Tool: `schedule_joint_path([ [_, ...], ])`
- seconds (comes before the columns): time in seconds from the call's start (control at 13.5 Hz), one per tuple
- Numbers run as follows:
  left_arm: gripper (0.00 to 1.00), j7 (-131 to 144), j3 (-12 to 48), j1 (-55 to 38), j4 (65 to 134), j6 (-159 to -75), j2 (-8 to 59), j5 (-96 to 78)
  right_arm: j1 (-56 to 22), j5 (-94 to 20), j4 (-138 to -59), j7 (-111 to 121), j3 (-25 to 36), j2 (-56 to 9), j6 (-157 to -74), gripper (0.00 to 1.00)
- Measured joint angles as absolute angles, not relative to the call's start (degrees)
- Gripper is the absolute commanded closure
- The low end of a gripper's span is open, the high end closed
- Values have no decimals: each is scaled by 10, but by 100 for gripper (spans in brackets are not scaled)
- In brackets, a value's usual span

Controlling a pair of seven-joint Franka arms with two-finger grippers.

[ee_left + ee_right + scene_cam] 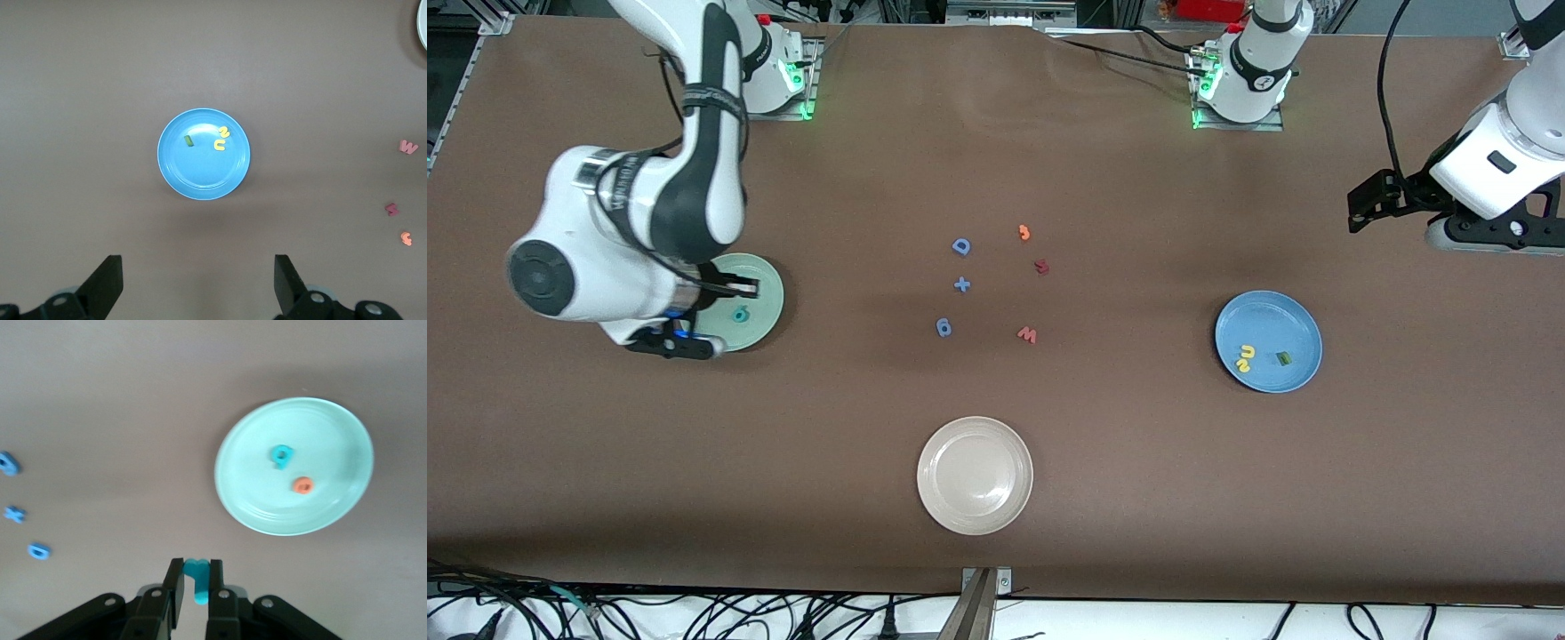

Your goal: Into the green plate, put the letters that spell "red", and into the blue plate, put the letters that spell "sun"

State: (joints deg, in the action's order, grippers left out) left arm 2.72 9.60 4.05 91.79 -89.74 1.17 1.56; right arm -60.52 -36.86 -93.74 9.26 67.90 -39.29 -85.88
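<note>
From the front camera, the right gripper hangs over the edge of the green plate, at the right arm's end of the table; the arm's bulk hides part of the plate, and only the teal "d" shows on it, just beside the tool. The left gripper waits high over bare table at the left arm's end, apart from the blue plate, which holds the yellow "s", the yellow arch and the green piece. That plate looks finished, which would explain the idle arm.

The left wrist view looks straight down on the blue plate, its three letters clustered off-centre. The left gripper's fingers stand wide apart with nothing between them.

The right wrist view shows why the right arm is here — its fingers are clamped on the thin teal "r", a small hooked strip of foam held upright, its top poking out above the pads. The green plate lies ahead of the tool, not yet squarely under it, with the "d" and the orange "e" close together in it. Judging by this, the "r" is the last letter to drop.
</note>
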Motion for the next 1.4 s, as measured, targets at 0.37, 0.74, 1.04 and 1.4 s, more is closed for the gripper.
schedule_joint_path([
  [0.37,0,27,96,40,918,-897,12,16,-635,-374,-1134,216,671,-400,-1059,99],
  [0.74,0,27,96,40,918,-897,12,16,-674,-419,-1210,224,636,-402,-1161,82],
  [1.04,0,27,96,40,918,-897,12,16,-672,-424,-1211,228,634,-409,-1171,11],
  [1.4,0,27,102,38,918,-897,12,16,-673,-426,-1192,230,648,-408,-1174,1],
])
